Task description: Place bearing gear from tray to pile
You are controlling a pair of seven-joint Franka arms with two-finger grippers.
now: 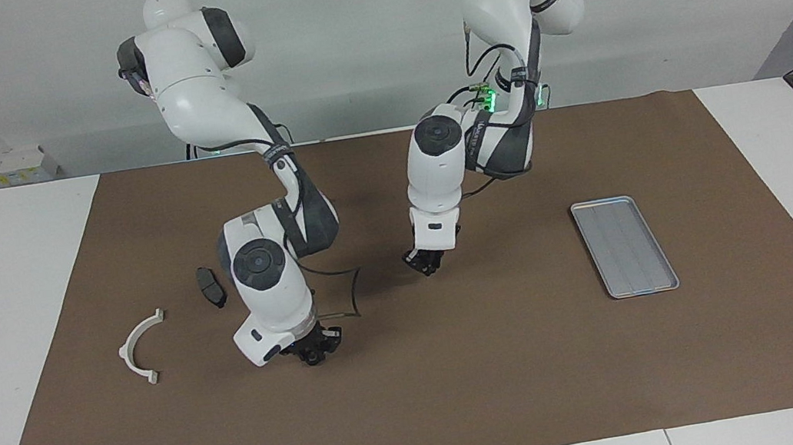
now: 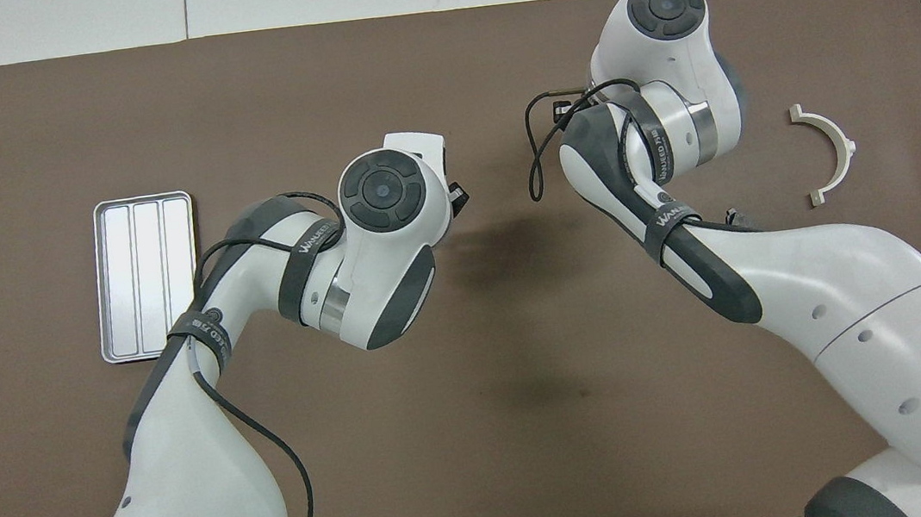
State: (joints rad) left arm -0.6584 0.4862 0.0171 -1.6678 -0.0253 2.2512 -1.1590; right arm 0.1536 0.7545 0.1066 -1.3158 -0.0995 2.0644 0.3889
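The tray point(image 1: 625, 246) point(image 2: 146, 277) lies toward the left arm's end of the table with nothing in it. The pile is a white bracket point(image 1: 143, 348) point(image 2: 828, 151) and a dark brake pad point(image 1: 212, 287); the right arm hides any other pad. My right gripper point(image 1: 313, 349) hangs low over the mat beside the pile, shut on a small dark round part, the bearing gear point(image 1: 318, 357). In the overhead view its own wrist covers it. My left gripper point(image 1: 427, 262) point(image 2: 459, 198) is shut and holds a small part, over the middle of the mat.
A brown mat point(image 1: 468, 399) covers most of the white table. A black cable loop point(image 1: 348, 291) hangs from the right wrist. A white box point(image 1: 16, 166) sits off the mat at the right arm's end, close to the robots.
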